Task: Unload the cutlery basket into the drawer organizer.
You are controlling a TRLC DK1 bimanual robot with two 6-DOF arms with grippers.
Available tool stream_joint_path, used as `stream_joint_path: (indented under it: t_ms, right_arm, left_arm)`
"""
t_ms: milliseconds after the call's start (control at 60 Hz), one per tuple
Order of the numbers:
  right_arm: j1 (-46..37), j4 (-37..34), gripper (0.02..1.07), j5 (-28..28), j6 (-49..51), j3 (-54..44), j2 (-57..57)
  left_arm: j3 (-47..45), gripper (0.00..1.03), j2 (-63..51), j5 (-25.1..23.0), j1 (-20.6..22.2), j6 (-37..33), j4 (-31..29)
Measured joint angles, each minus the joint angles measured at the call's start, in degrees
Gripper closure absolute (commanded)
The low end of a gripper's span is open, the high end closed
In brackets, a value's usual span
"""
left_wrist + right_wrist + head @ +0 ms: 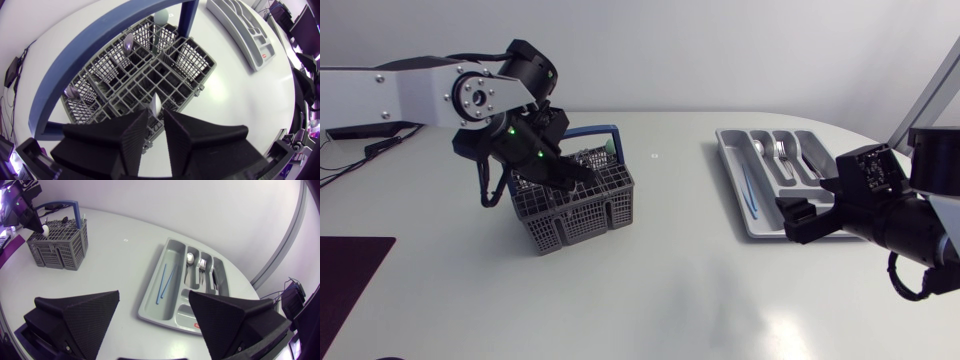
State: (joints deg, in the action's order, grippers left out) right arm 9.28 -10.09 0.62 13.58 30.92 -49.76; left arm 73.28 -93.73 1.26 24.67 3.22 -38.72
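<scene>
Left of centre, the left fingers (pixel 134 137) reach down into the cutlery basket (pixel 582 210), still slightly open around a silver utensil (pixel 156 102), ready to grip it. At right, the right fingers (pixel 85 315) hang spread wide beside the drawer organizer (pixel 731 170) on the counter (pixel 650 290), probably keeping clear.

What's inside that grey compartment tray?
The drawer organizer holds blue chopsticks, a spoon and a fork; a dark piece beside them is unclear. The right gripper hides its near corner.

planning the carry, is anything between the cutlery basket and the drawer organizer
Nothing visible lies on the table between the cutlery basket and the drawer organizer; the right claw sits at the organizer's near end.
</scene>
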Motion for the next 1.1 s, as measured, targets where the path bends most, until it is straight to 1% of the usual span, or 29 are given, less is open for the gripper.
stream_joint_path:
  t_ms: [133,183,217,250,400,717,1100]
  right_arm:
    - [0.0,0.0,0.07,0.0,0.2,-0.2,0.0]
    - [0.0,0.0,0.07,0.0,0.2,-0.2,0.0]
    - [0.0,0.0,0.07,0.0,0.2,-0.2,0.0]
    - [0.0,0.0,0.07,0.0,0.2,-0.2,0.0]
    - [0.0,1.3,0.07,0.0,0.7,-1.0,0.1]
    - [0.0,1.6,0.07,0.0,1.3,-2.4,0.7]
    - [0.0,1.7,0.07,0.0,1.7,-2.5,1.5]
  left_arm:
    - [1.2,0.92,-1.2,0.8,0.5,0.0,0.0]
    - [1.3,0.96,-1.7,0.8,0.6,0.0,0.0]
    - [1.3,0.96,-2.0,0.8,0.7,0.0,0.0]
    - [1.3,1.0,-2.4,0.8,0.8,0.0,0.0]
    - [1.3,1.0,-3.0,1.2,1.3,0.0,0.2]
    - [1.4,1.0,-2.6,1.6,1.4,0.0,0.2]
    - [1.4,1.0,4.9,0.9,1.4,0.3,0.0]
